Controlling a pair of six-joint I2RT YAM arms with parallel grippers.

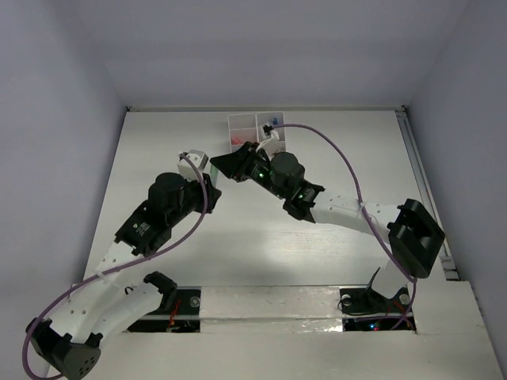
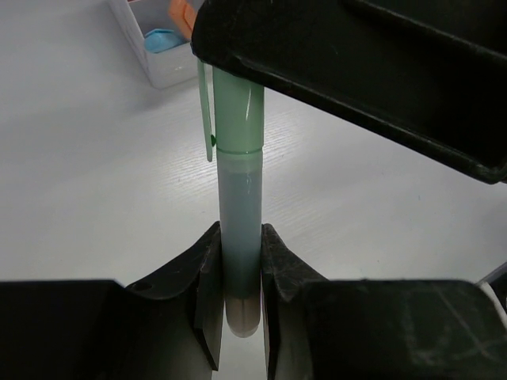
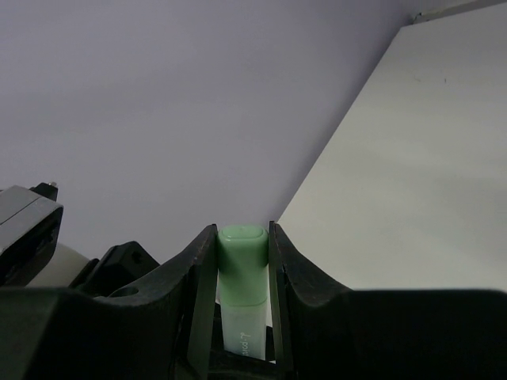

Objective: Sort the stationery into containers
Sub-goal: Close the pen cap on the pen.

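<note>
White table (image 1: 238,253), grey walls. Held above it just 7 o'clock of the organiser box (image 1: 242,125), the pale-green marker (image 2: 240,198) is clamped by the left gripper (image 2: 240,241) at its barrel end and the right gripper (image 3: 242,241) at its cap. This looks like a handover. Next, one gripper must let go.

The pale-green marker (image 2: 240,198) has a frosted grey-green barrel and a solid mint cap with a matching clip, and both my left gripper (image 2: 240,245) and my right gripper (image 3: 240,237) are black. The organiser box (image 2: 162,71) is white, with a light-blue bit (image 2: 162,38) and an orange bit (image 2: 184,12) showing in it. The table (image 1: 238,245) is white and my cable (image 1: 351,170) purple.
</note>
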